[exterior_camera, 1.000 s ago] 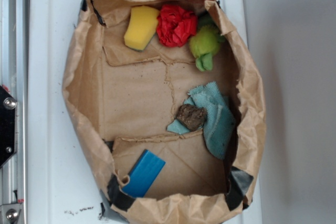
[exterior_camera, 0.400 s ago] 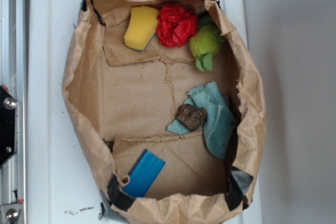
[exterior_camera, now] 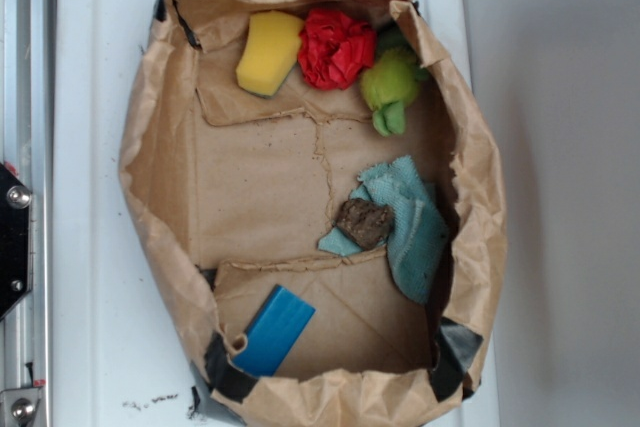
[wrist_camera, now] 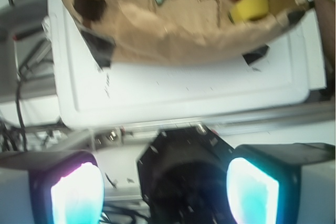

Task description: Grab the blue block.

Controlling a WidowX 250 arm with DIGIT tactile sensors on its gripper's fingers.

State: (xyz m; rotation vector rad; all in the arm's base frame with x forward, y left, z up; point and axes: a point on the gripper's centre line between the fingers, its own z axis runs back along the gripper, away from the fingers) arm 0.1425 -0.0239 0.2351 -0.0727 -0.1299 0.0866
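blue block lies in paper bag, jaws apart.

Two broad fingers at the bottom of the wrist view, each a dark grey, blocky shell with rounded corners. Inner pads glowing pale cyan, edged with pink on the left one. Between them a black, angular housing, matte and scuffed with pale flecks. Small screws or fittings along its top edge, too blurred to make out.

Ext. top-down; wrist cam off-bag, oblique.
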